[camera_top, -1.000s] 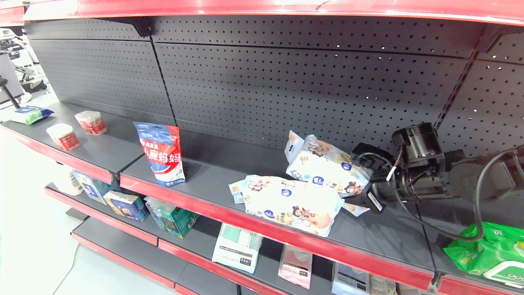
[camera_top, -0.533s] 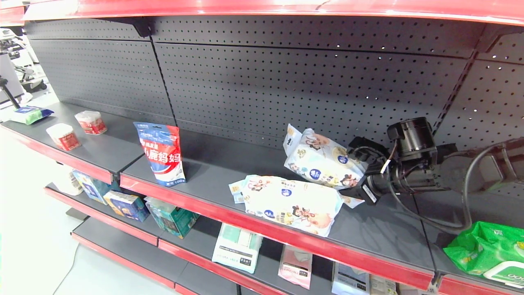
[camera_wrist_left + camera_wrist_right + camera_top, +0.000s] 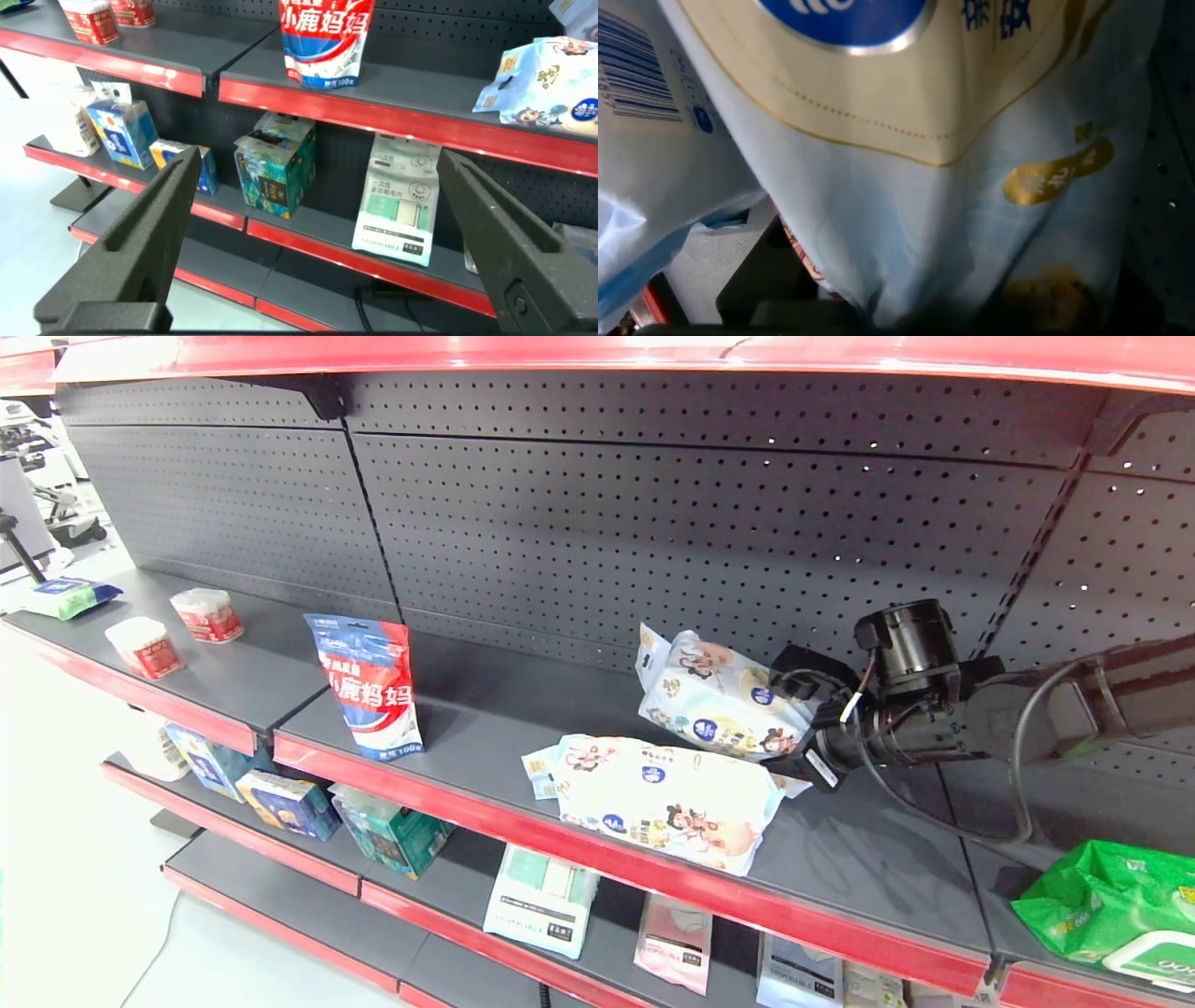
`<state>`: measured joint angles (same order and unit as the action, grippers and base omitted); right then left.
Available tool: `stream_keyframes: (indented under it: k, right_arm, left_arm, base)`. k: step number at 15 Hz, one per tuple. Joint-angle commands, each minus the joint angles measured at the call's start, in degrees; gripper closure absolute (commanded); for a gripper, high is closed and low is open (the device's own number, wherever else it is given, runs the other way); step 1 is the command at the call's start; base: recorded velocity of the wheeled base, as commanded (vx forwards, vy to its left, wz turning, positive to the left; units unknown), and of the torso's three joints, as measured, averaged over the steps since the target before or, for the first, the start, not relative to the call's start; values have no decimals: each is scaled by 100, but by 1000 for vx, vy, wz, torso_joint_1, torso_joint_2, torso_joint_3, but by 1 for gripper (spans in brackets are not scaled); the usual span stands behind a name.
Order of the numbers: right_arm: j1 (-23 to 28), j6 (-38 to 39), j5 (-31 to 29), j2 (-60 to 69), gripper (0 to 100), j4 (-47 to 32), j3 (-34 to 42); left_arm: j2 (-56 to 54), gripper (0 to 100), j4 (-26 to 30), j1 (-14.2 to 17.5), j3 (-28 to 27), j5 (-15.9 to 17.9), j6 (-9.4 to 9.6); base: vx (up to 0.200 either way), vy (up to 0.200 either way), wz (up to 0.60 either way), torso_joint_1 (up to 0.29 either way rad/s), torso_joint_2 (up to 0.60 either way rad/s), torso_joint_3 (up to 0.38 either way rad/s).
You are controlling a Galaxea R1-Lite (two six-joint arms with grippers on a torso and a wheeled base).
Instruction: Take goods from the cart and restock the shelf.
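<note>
Since a second ago the right gripper [image 3: 801, 728] is carrying its pack [image 3: 719, 705] leftward and deeper over the shelf [image 3: 523, 709]. Its jaws are clamping the pack's end, holding it tilted just behind the lying pack [image 3: 667, 798]. The left gripper [image 3: 318, 168] is hanging wide open and empty by the lower tiers [image 3: 308, 219]. Placing is under way; the next move is probably lowering onto bare board, then releasing. Packs are soft, glossy, crinkled film pillows; the shelf is matte dark metal, red-lipped.

Right arm [image 3: 1074, 714] stretched in from right, roughly level. Right gripper [image 3: 795, 735] clamped on end of wipes pack [image 3: 714, 700], pack tilted. Left gripper [image 3: 318, 233] low, fingers [image 3: 149, 224] spread wide apart.
</note>
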<state>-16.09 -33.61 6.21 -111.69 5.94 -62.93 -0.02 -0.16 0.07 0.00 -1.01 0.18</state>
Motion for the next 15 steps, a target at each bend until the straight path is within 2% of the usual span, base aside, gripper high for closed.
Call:
stream_keyframes:
  k: [1, 9, 10, 15]
  right_arm:
    - [-70, -14, -14, -90, 100, 4, -27]
    - [-193, -40, -102, -292, 100, 4, -211]
    - [-201, -32, -102, -301, 0, 4, -220]
    - [-237, -32, -102, -336, 0, 30, -281]
  left_arm:
    - [2, 0, -2, 1, 0, -4, -1]
    - [2, 0, -2, 1, 0, -4, -1]
    - [2, 0, -2, 1, 0, -4, -1]
    - [2, 0, -2, 1, 0, -4, -1]
  base:
    - [0, 0, 0, 0, 0, 0]
    - [0, 0, 0, 0, 0, 0]
    - [0, 0, 0, 0, 0, 0]
    - [0, 0, 0, 0, 0, 0]
